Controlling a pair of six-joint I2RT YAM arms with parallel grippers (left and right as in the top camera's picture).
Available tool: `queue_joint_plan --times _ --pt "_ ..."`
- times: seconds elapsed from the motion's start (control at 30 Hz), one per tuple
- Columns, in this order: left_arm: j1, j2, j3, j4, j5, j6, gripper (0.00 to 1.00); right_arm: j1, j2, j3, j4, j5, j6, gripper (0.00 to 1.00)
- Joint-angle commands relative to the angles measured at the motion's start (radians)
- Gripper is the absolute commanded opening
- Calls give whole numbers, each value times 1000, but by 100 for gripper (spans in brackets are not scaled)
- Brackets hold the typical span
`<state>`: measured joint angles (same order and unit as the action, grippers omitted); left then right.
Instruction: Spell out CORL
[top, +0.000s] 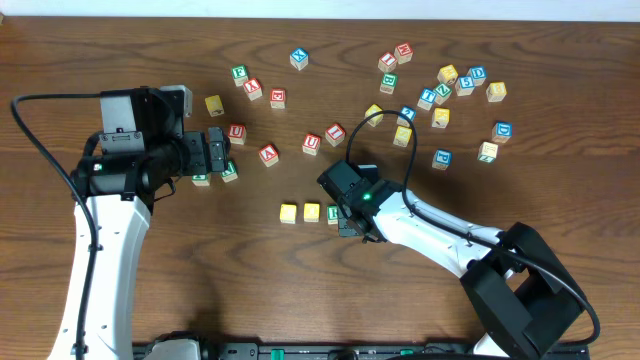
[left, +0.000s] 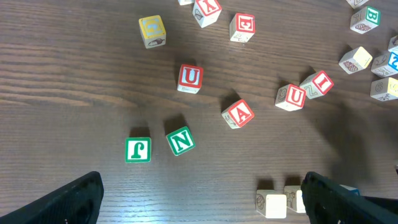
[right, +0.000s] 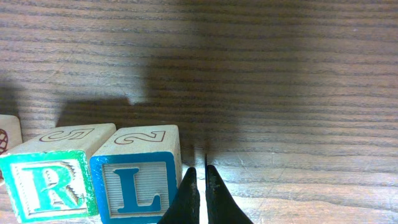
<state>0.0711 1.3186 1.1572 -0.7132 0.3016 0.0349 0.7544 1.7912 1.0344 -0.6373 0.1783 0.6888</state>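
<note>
Low on the table stand two yellow cubes (top: 289, 212) (top: 312, 211) side by side, with a green-edged cube (top: 333, 213) close by on their right. The right wrist view shows it as the green R cube (right: 50, 183), with the blue L cube (right: 137, 180) pressed against it. My right gripper (right: 202, 171) is shut and empty, its tips on the wood beside the L cube's right face. Seen from above, the right gripper (top: 347, 220) hides the L cube. My left gripper (top: 222, 150) hangs open and empty to the left. Between its fingers (left: 74, 199) lies bare wood.
Below my left gripper lie a green J cube (left: 138, 150) and a green N cube (left: 180, 140), with a red U cube (left: 189, 78) and a red A cube (left: 237, 113) farther out. Several more letter cubes (top: 440, 95) are scattered across the back right.
</note>
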Motion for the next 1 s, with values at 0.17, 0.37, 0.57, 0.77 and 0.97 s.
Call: queue_joint_plan --times 0.17,0.37,0.57,0.77,0.97 --pt "5 0 21 0 -3 17 100 7 6 -6 6 -5 13 1" --pt "5 0 21 0 -3 17 100 6 6 -6 -42 34 24 1" --pt "5 0 21 0 -3 17 100 9 6 -6 -96 -39 52 1" --pt "5 0 21 0 -3 17 100 58 6 -6 -97 -58 65 1" --pt "5 0 21 0 -3 17 100 106 6 -6 -77 -53 82 1"
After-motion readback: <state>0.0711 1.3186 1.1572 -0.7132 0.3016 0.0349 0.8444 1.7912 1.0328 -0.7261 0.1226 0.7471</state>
